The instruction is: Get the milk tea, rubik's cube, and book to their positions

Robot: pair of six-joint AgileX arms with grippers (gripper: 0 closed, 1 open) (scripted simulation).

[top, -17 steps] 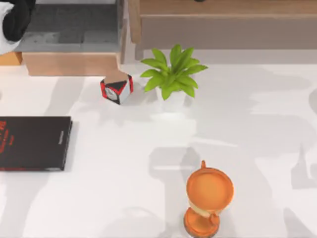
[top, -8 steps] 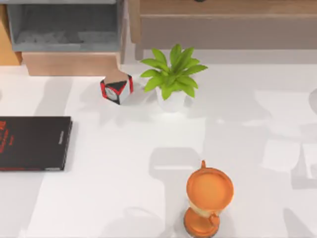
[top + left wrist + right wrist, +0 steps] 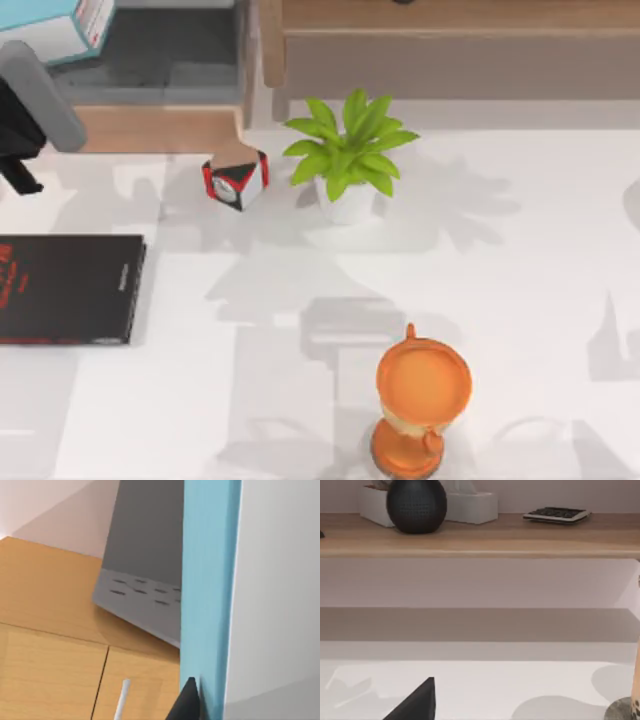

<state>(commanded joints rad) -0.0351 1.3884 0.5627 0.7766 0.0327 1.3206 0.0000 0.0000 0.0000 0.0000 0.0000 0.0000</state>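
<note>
At the far left corner, the thick light-blue book with white page edges (image 3: 62, 25) hangs over the grey-lined wooden cabinet compartment (image 3: 150, 60), clamped by my left gripper (image 3: 192, 700). By my judgement, 1 of 3 placements is underway. My right gripper is empty.

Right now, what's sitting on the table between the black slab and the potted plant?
In the top view, the small red, black and white box sits between the black slab and the potted plant, close beside the plant.
</note>
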